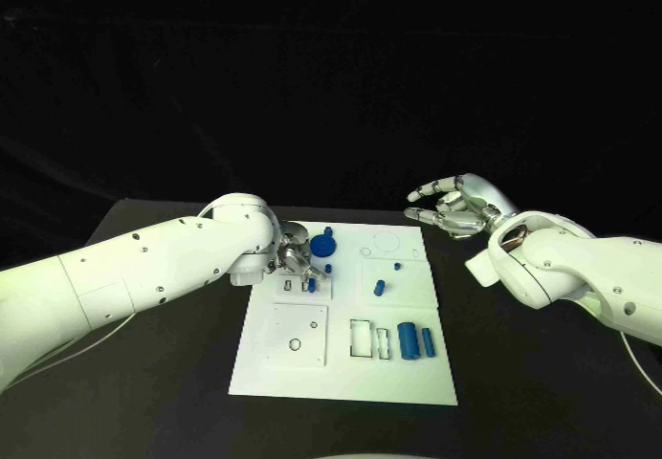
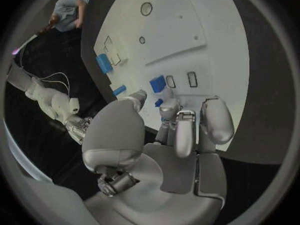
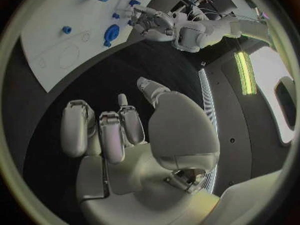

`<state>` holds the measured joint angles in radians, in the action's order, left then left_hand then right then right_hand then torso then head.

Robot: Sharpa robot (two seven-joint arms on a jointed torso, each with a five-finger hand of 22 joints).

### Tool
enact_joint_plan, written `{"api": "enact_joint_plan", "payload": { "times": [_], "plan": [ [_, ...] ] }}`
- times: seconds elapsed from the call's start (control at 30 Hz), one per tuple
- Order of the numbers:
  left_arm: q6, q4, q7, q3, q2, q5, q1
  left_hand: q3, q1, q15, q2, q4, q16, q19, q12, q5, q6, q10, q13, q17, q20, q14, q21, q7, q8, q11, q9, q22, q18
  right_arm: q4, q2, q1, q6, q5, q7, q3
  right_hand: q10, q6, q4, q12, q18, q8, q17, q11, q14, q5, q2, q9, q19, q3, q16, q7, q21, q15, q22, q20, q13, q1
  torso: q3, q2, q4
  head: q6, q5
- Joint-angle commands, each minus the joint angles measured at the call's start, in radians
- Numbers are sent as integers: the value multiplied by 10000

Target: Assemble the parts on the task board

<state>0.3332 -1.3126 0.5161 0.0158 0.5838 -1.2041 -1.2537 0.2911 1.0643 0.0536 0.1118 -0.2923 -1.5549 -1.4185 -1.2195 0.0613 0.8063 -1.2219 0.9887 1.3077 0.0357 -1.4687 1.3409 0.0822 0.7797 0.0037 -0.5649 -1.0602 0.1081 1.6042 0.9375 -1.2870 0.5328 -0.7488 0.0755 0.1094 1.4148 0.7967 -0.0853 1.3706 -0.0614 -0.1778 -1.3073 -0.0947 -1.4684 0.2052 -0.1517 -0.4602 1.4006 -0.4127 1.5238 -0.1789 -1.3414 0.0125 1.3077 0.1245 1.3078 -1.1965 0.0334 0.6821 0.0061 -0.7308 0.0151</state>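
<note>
The white task board [image 1: 345, 368] lies in the middle of the black table. My left hand [image 1: 294, 256] hovers over the board's far left part, fingers curled down. It holds nothing yet; a small blue part [image 1: 312, 284] [image 2: 159, 103] stands on the board below thumb and fingertips. A round blue part [image 1: 323, 246] [image 3: 111, 32] stands beside that hand. Two blue cylinders [image 1: 408, 339] lie near the board's right edge. My right hand [image 1: 452, 206] hangs past the board's far right corner, fingers apart, holding nothing.
Two small blue pieces [image 1: 380, 285] stand mid-board. Rectangular slots [image 1: 359, 338] and round holes [image 1: 294, 344] mark the near half. A blue block [image 2: 157, 83] sits close to my left fingertips [image 2: 169, 110]. Bare black table [image 1: 538, 382] flanks the board on both sides.
</note>
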Motion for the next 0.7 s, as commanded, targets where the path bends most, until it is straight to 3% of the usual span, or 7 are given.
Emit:
{"api": "enact_joint_plan", "payload": {
  "times": [0.03, 0.43, 0.7],
  "plan": [
    [349, 12, 61, -12, -46, -42, -12, -63, -36, 79, -63, -15, -7, 12, -22, -19, -37, 54, -14, 2267, -40, -922, 48, -63, 49, -5, -27, -33, -166, -17, -13, 9, -167, -32, -19, 2, -69, 62, -44, -26, -75, -51, -1047, 28, -646, 63, 8, -12, -78, 37, -65, -3, 58, 52, 362, -8, 545, -24, -4, -3, 4, -20, -10],
    [470, 51, 75, -46, -95, 20, -9, -44, 40, 89, -137, -6, -10, 16, -14, -3, -68, 86, -41, 2277, -41, -925, 56, -74, 98, -16, -87, -46, -168, -51, -27, 17, -173, -32, -23, 5, -69, 62, -44, -26, -75, -51, -1047, 28, -646, 63, 8, -12, -78, 37, -65, -3, 58, 52, 362, -8, 545, -24, 4, 2, 4, -57, -12],
    [461, 85, 80, -73, -138, 124, -7, 118, 301, 97, -338, -6, -7, 24, -7, 3, -166, 139, -88, 2271, -35, -923, 78, -79, 165, -23, -207, -83, -174, -88, -54, 24, -175, -32, -30, 7, -68, 72, -51, -26, -77, -60, -1039, 32, -644, 95, 15, -16, -81, 41, -69, 1, 65, 49, 358, -11, 544, -26, 0, -2, 6, -71, -24]
  ]
}}
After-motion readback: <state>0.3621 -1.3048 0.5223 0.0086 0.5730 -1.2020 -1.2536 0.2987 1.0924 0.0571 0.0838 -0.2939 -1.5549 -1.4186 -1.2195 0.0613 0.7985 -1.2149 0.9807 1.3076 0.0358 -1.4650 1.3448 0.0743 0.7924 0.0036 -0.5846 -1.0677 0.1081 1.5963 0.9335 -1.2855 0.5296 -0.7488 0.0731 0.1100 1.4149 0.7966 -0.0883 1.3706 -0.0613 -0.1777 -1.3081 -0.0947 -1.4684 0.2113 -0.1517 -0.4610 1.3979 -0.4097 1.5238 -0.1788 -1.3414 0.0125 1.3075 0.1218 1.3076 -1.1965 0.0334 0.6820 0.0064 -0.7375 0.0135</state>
